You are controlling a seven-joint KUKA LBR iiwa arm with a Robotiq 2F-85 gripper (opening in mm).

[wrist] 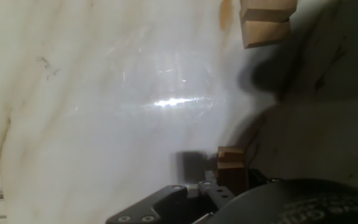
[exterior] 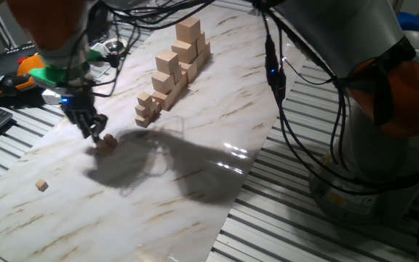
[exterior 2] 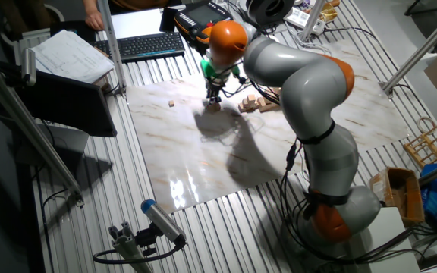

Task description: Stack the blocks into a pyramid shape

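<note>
Two tiny tan blocks (exterior: pixel 108 142) sit together on the marble board, seen close up as a touching pair of blocks (wrist: pixel 230 163) in the hand view. A third block (exterior: pixel 42 185) lies alone toward the near left corner, also visible as a speck, the lone block (exterior 2: pixel 171 103). My gripper (exterior: pixel 93 132) hangs low just left of the pair, fingertips a short way above the board. From the other fixed view the gripper (exterior 2: pixel 213 99) hides the pair. The frames do not settle whether the fingers touch a block; they stand part open.
A tall stepped stack of much bigger pale cubes (exterior: pixel 173 69) stands behind and right of the gripper; its lower cubes (wrist: pixel 265 25) show in the hand view. The stack (exterior 2: pixel 258 103) lies beside the arm. A keyboard (exterior 2: pixel 141 45) and cables sit off the board.
</note>
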